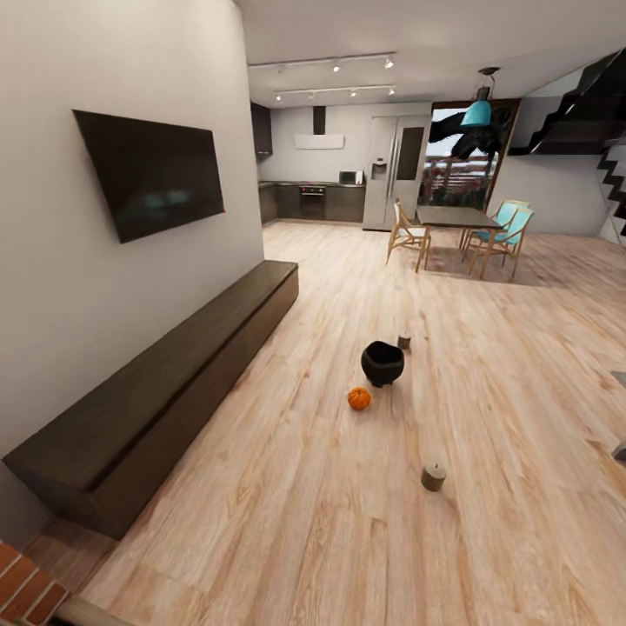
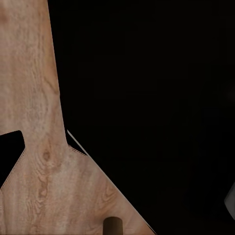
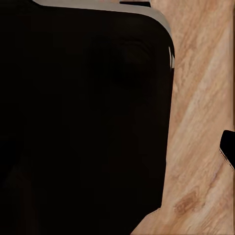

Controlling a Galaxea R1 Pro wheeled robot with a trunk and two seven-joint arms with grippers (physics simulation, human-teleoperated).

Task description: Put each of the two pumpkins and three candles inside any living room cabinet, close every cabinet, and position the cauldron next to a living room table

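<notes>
In the head view, one small orange pumpkin (image 1: 359, 398) lies on the wood floor mid-room. Just behind it stands the black cauldron (image 1: 382, 362). A stout candle (image 1: 433, 476) stands on the floor nearer to me, to the right. Another candle (image 1: 404, 341) peeks out beyond the cauldron. The long, low dark-brown cabinet (image 1: 174, 374) runs along the left wall under the TV, all its fronts shut. In the left wrist view, a short cylinder (image 2: 113, 226), possibly a candle, stands on the floor beside a dark mass. The second pumpkin is out of view.
A wall TV (image 1: 152, 169) hangs above the cabinet. A dining table (image 1: 456, 217) with chairs stands far back right, before the kitchen. A brick structure shows at the lower left corner. Grey edges (image 1: 620, 452) poke in at the right. Stairs rise at the far right.
</notes>
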